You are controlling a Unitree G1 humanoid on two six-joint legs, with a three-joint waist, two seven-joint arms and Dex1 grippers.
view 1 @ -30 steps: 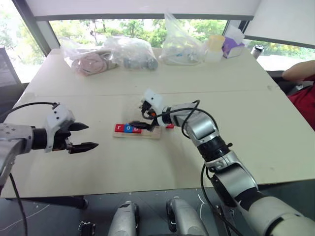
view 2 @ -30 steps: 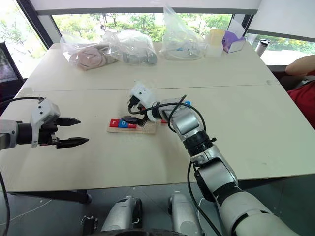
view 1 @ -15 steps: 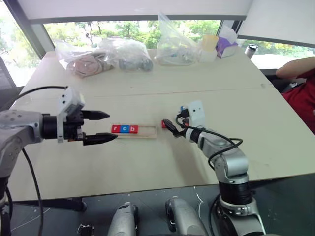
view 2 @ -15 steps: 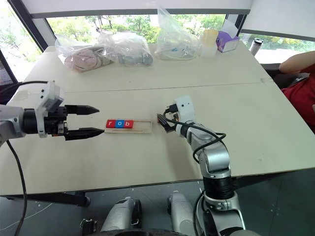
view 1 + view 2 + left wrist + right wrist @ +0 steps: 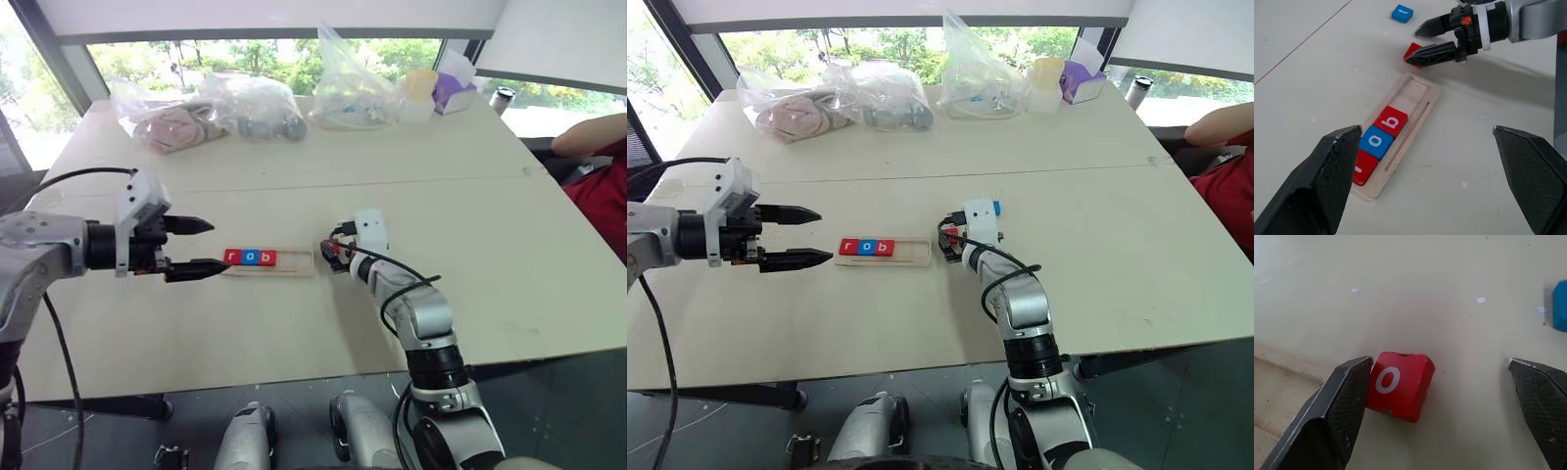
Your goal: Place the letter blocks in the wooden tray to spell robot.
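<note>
The wooden tray (image 5: 294, 261) lies mid-table and holds three letter blocks from its left end: red r (image 5: 231, 257), blue o (image 5: 249, 257) and red b (image 5: 265, 258). Its right part is bare. A loose red o block (image 5: 1398, 384) rests on the table just past the tray's right end. A blue block (image 5: 1402, 13) lies a little beyond it. My right gripper (image 5: 1440, 361) is open and low over the table, straddling the red o block, with one finger (image 5: 1347, 396) close against its side. My left gripper (image 5: 217, 245) hangs open and empty just left of the tray's left end.
Clear plastic bags (image 5: 260, 108) with cloth and small items stand along the table's far edge, next to a pale cup (image 5: 423, 93) and a purple box (image 5: 460, 78). A person in red (image 5: 598, 147) sits past the table's right side.
My right gripper has left the tray, where the red b now shows, and has come down to the right around the red o block. My left gripper moved right, toward the tray's left end.
</note>
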